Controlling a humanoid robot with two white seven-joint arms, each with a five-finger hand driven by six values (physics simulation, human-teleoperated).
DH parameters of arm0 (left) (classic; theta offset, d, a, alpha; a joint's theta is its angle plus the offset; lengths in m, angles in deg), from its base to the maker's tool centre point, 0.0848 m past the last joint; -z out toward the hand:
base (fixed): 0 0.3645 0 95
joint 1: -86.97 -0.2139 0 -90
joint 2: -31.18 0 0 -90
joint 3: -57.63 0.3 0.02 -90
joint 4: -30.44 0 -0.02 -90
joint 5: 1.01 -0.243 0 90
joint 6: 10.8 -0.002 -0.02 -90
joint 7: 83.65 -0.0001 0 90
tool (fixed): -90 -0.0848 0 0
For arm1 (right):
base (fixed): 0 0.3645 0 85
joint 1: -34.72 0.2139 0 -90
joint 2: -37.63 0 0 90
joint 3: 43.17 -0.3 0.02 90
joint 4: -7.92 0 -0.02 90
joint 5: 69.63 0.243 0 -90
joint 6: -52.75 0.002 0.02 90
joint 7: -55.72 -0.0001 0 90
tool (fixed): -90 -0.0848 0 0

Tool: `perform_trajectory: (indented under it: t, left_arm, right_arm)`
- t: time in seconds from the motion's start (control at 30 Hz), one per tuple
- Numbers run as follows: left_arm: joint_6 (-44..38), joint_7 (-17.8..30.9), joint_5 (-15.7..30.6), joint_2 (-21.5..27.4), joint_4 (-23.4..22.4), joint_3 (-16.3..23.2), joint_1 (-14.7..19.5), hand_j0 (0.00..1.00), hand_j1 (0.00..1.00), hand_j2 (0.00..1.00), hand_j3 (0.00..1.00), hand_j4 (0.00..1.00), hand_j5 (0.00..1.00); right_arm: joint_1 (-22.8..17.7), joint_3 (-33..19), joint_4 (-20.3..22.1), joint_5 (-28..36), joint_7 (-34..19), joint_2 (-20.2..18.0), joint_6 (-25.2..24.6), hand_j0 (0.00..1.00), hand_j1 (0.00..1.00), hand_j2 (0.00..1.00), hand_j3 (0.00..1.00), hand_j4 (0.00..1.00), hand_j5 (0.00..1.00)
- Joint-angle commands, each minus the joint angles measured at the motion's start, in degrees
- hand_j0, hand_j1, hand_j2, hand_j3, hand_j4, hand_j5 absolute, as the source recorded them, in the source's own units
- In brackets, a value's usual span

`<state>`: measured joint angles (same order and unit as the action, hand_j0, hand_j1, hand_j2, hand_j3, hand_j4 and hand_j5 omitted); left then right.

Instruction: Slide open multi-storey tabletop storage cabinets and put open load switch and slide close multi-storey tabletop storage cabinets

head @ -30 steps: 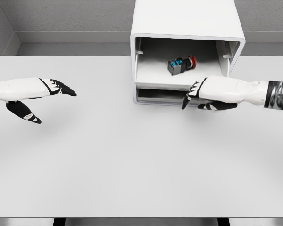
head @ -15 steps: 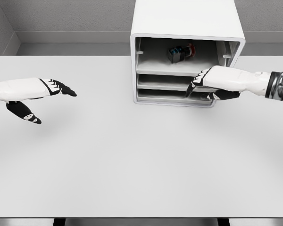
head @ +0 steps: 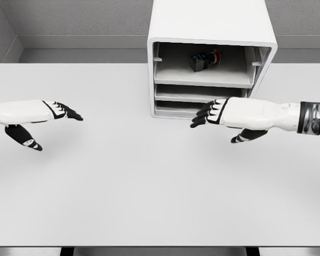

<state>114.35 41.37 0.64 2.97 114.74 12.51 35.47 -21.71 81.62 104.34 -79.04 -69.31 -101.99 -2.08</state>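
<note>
Cabinet [head: 211, 24]: three trays, one switch [head: 205, 58]; perhaps two hands.

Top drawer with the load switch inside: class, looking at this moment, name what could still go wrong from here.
1. The right hand hovers open in front of the cabinet; a sideways sweep might clip a lower drawer.
2. The load switch lies loose on the top drawer and could shift.

table [head: 149, 186]: large white top, plain, fills most of view
table front edge: dark strip below it, two black supports showing near left and right
wall [head: 69, 18]: grey, textured, behind table's far edge
left corner: grey side wall meets back wall
</note>
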Motion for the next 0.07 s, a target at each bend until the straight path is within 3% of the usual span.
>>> perform_trajectory:
  t: [0.0, 0.03]
  left_arm:
    - [-0.1, 0.0, 0.4, 0.1, 0.0, 0.0, 0.0, 1.00, 1.00, 1.00, 1.00, 1.00, 1.00]
    - [-0.1, 0.0, 0.4, 0.1, 0.0, 0.0, 0.0, 1.00, 1.00, 1.00, 1.00, 1.00, 1.00]
  right_arm:
    - [0.0, 0.1, 0.3, 0.4, 0.0, -0.1, -0.2, 1.00, 1.00, 1.00, 1.00, 1.00, 1.00]
    - [0.0, 0.1, 0.3, 0.4, 0.0, -0.1, -0.2, 1.00, 1.00, 1.00, 1.00, 1.00, 1.00]
